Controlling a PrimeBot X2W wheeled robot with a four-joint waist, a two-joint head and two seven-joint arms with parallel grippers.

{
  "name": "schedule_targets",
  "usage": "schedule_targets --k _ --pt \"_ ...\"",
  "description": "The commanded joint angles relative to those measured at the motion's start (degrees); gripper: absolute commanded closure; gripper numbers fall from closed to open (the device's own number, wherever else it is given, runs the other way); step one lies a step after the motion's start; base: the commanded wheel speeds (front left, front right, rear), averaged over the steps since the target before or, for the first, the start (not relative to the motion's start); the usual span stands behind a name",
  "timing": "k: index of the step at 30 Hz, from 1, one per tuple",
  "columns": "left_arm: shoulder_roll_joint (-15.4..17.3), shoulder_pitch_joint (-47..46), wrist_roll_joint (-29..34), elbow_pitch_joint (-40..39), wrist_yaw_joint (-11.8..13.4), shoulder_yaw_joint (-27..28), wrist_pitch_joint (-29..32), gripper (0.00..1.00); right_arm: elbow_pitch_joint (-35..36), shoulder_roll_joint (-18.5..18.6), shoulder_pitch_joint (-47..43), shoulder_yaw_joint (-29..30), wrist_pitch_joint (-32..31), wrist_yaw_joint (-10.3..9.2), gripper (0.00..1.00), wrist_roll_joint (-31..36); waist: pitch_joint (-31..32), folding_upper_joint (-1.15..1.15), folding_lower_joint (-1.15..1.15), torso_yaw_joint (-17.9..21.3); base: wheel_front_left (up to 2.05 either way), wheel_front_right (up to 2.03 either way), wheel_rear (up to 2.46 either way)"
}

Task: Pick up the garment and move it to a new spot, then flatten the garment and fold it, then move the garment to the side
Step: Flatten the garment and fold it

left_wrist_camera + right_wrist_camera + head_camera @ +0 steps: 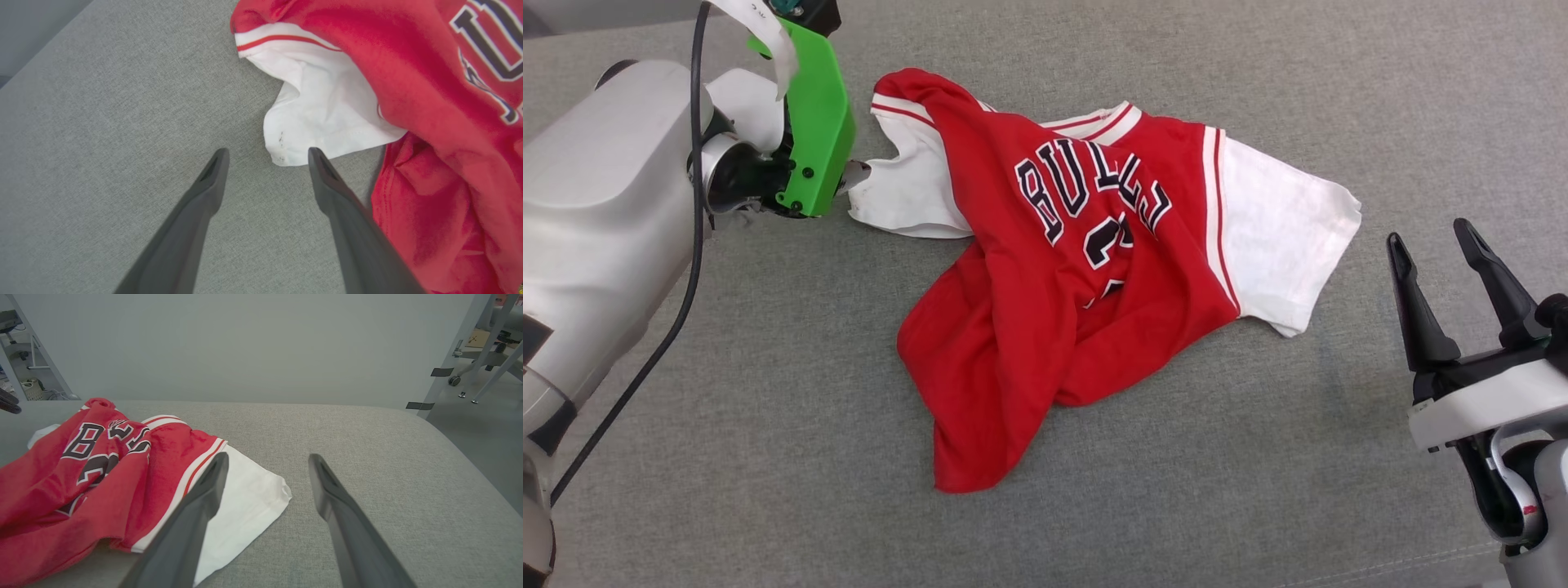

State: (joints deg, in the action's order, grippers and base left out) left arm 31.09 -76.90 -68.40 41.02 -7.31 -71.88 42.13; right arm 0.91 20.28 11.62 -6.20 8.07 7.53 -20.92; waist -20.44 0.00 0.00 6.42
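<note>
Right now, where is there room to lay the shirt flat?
Biggest bare patch: the grey top in front of the shirt, nearer the robot. More bare room behind the shirt. Crowded: by the left gripper, open close beside a white sleeve, and by the right gripper, near the other sleeve.

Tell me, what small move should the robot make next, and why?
Probably ease the left end effector forward and close on the white sleeve corner: the garment lies crumpled, the open fingers sit short of that corner, so pulling it outward could start flattening.
</note>
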Motion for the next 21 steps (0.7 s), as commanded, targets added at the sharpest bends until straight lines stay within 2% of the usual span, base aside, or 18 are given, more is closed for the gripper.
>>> schedule_targets --k 1,10,16,18,19,21 --pt "0.1 1.0 -1.0 0.5 0.3 0.2 0.2 0.00 0.2 -0.1 0.1 -0.1 0.3 -0.04 0.00 -0.2 -1.0 0.00 0.00 0.8 0.00 0.00 0.00" --pt "-0.9 4.4 -1.5 3.1 0.8 0.1 1.0 0.00 -0.7 0.2 1.7 -0.4 1.2 -0.04 0.00 -0.7 -3.7 0.00 0.00 2.0 0.00 0.00 0.00" --pt "-2.4 7.3 0.0 4.9 0.5 -0.3 -1.2 0.00 -1.5 0.1 2.6 -1.2 1.6 -0.04 0.00 -0.7 -4.3 0.00 0.00 2.2 0.00 0.00 0.00" --pt "-2.8 7.9 0.3 5.5 0.4 -0.4 -2.5 0.85 -1.8 0.2 2.8 -1.3 1.7 -0.04 0.00 -0.7 -4.2 0.00 0.00 2.2 0.00 0.00 0.00" --pt "-3.0 8.2 0.1 5.7 0.3 -0.3 -3.2 1.00 -1.9 0.3 2.9 -1.4 1.7 -0.04 0.00 -0.7 -4.1 0.00 0.00 2.2 0.00 0.00 0.00" --pt "-3.2 8.5 -0.1 6.0 0.2 0.0 -4.6 1.00 -2.1 0.4 2.7 -1.3 1.7 -0.04 0.00 -0.6 -3.7 0.00 0.00 1.9 0.00 0.00 0.00"
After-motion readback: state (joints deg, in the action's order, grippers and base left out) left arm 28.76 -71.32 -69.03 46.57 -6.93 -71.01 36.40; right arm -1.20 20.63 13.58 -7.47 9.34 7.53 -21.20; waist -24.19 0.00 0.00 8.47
